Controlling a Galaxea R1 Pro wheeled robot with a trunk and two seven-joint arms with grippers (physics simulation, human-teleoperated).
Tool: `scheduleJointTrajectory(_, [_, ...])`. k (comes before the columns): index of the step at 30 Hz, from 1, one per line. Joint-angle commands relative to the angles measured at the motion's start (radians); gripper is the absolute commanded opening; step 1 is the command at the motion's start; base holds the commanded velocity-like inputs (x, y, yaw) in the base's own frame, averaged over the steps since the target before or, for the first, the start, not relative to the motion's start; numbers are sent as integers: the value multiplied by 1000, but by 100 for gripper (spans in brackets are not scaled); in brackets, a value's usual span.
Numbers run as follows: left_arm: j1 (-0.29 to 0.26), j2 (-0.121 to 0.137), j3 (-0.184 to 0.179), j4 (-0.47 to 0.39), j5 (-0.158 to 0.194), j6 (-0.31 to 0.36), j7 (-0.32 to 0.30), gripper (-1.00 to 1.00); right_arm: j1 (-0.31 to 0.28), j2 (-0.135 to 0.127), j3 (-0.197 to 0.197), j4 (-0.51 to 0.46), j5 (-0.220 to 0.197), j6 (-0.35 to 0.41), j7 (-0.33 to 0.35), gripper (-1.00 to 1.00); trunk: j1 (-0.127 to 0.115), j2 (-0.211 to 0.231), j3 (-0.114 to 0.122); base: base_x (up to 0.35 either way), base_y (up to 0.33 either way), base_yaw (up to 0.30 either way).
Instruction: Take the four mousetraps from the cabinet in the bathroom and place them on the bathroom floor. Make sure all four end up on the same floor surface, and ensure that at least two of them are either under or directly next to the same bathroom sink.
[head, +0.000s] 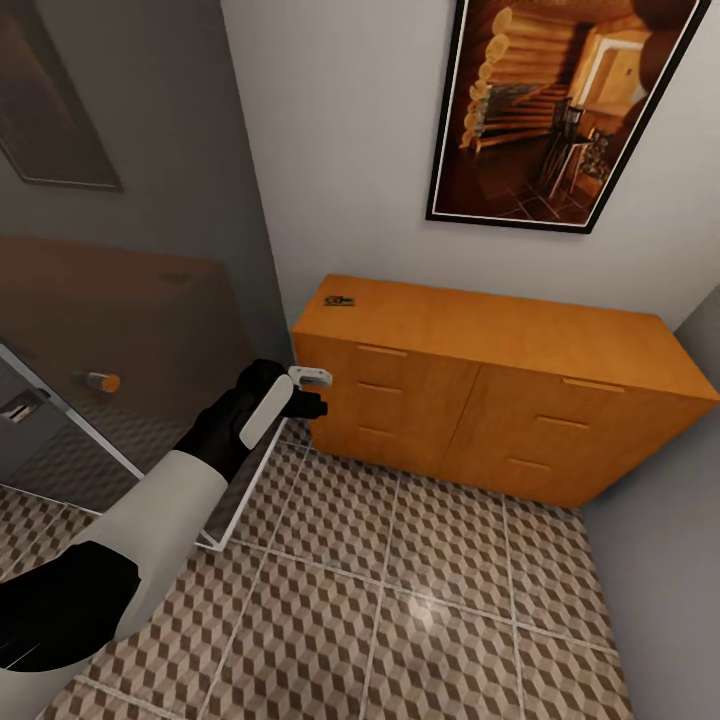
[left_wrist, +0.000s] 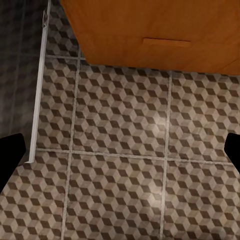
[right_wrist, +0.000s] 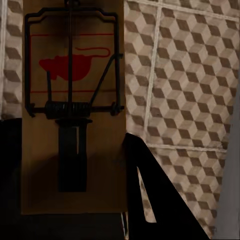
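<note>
Between right gripper (right_wrist: 75, 220) fingers: mousetrap (right_wrist: 72, 100), clamped; left gripper (left_wrist: 120, 150) wide, empty.

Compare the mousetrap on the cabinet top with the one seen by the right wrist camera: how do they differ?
The mousetrap on the cabinet top lies flat and free near the back left corner. The mousetrap in the right gripper hangs above the tiled floor, clamped. Its red mouse print shows; the other is too small to tell. Both are brown slabs with dark metal.
</note>
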Motion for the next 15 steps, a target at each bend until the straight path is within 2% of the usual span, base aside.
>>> scheduleJointTrajectory(1, [-1,0,-2,-1,10,2,10,100,0,3,8,-1,-7,19,-1,-100,1,-2,-2,0,0,0])
scheduleJointTrajectory(4, [-1,0,-2,-1,11,2,10,100,2,10,8,-1,-8,81,10,-100,1,-2,-2,0,0,0])
scheduleJointTrajectory(10, [-1,4,-2,-1,11,2,10,100,20,-1,7,0,-9,99,42,-100,1,-2,-2,0,0,0])
scheduleJointTrajectory(15, [-1,4,-3,-1,10,2,10,100,31,-2,7,-2,-9,99,55,-100,1,-2,-2,0,0,0])
